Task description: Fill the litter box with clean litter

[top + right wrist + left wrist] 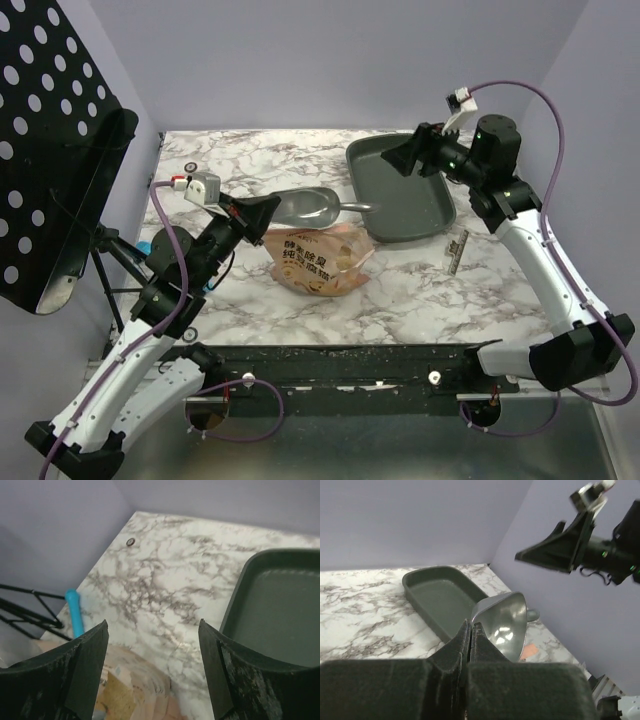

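Note:
The dark grey litter box [425, 215] lies at the back right of the marble table, its floor bare; it also shows in the left wrist view [440, 592] and the right wrist view [280, 610]. Tan clean litter shows in the printed bag. A shiny grey scoop [310, 207] [505, 622] hangs empty beside the box, handle towards it. My left gripper [262, 212] [471, 626] is shut on the scoop's rim. My right gripper [405, 158] [152, 627] hovers open above the box's far left corner, with nothing between its fingers. An orange-tan printed bag [322, 258] [125, 690] lies under the scoop.
A black perforated stand [50, 150] leans at the left edge on thin black legs. Near those legs lies a blue tube [75, 612]. A small dark strip [458, 250] lies right of the box. Purple walls close in the back and both sides.

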Controlling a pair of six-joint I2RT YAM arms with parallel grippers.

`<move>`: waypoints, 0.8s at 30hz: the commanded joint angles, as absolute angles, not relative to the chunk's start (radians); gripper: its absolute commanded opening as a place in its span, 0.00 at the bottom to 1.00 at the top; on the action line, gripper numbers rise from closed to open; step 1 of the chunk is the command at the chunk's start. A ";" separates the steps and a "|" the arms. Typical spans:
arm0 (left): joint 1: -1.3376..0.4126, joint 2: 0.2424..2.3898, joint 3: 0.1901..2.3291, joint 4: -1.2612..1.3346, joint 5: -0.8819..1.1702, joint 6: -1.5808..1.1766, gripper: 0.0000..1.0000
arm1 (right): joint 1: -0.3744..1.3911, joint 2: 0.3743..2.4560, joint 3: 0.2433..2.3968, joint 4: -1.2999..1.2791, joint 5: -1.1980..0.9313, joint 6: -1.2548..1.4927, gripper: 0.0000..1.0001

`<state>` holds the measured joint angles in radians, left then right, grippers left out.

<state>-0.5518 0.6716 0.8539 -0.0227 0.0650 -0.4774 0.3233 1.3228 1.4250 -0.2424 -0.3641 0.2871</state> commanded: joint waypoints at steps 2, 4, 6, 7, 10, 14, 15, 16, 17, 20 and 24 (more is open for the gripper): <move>-0.546 0.676 0.793 0.302 0.104 -0.557 0.00 | 0.244 1.215 1.212 0.075 -0.851 0.474 0.80; -0.543 0.680 0.756 0.353 0.113 -0.572 0.00 | 0.236 1.201 1.158 0.118 -0.896 0.482 0.80; -0.537 0.690 0.738 0.377 0.132 -0.581 0.00 | 0.227 1.186 1.106 0.171 -0.934 0.497 0.80; -0.534 0.695 0.729 0.391 0.143 -0.586 0.00 | 0.227 1.183 1.082 0.230 -0.963 0.527 0.80; -0.517 0.703 0.706 0.434 0.179 -0.606 0.00 | 0.227 1.177 1.014 0.404 -1.046 0.639 0.80; -0.483 0.712 0.680 0.511 0.222 -0.655 0.00 | 0.227 1.192 0.997 0.460 -1.084 0.693 0.76; -0.471 0.715 0.672 0.534 0.239 -0.675 0.00 | 0.227 1.195 0.996 0.465 -1.091 0.696 0.76; -0.460 0.718 0.667 0.552 0.259 -0.690 0.00 | 0.227 1.192 0.986 0.469 -1.089 0.696 0.76; -0.450 0.719 0.664 0.569 0.273 -0.707 0.00 | 0.227 1.189 0.977 0.471 -1.083 0.693 0.76; -0.419 0.739 0.650 0.624 0.313 -0.762 0.00 | 0.227 1.181 0.971 0.472 -1.089 0.687 0.76; -0.397 0.768 0.630 0.686 0.330 -0.807 0.00 | 0.227 1.177 0.974 0.480 -1.111 0.701 0.75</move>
<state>-0.4187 0.7490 0.6464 0.5289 0.2676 -0.7181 0.2333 1.1885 0.9840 0.4267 -1.0580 0.6773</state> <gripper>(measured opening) 0.012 0.755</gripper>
